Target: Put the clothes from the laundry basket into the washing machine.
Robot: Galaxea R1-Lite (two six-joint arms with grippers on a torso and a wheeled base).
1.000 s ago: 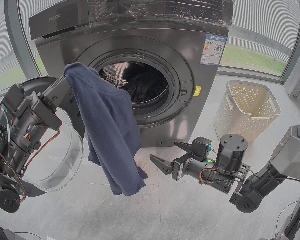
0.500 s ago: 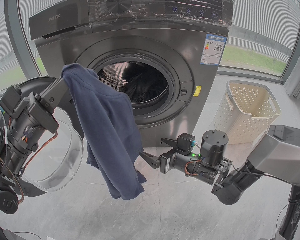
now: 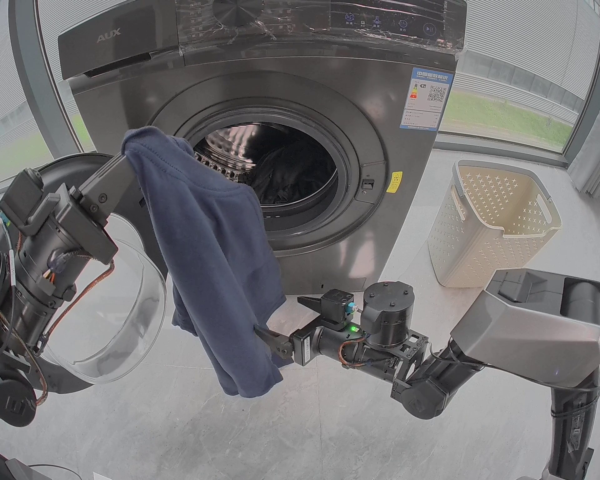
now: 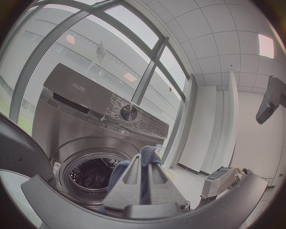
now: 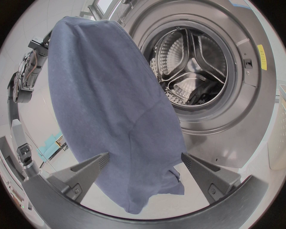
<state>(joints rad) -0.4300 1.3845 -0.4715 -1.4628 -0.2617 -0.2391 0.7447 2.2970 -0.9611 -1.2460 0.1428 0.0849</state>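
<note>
The left gripper [image 4: 144, 167] clamps the top of the blue shirt [image 3: 212, 250], which hangs left of the washer [image 3: 375, 112] mouth. The right gripper [image 3: 279, 315], fingers spread, flanks its lower edge. This is the loading step; next, probably pinch there and feed it into the drum [image 3: 275, 165].

Bright, even daylight comes through the tall windows [image 3: 519, 94] behind the washing machine [image 3: 375, 112]. Its steel front carries soft pale reflections; the film over the control panel [image 3: 325, 19] glints. The drum [image 3: 237, 140] shines on its ribbed wall (dark deeper in). The blue top [image 3: 219, 250] is evenly lit. The floor [image 3: 350, 437] has a mild sheen. Both wrist views bow at the edges, corners black.
</note>
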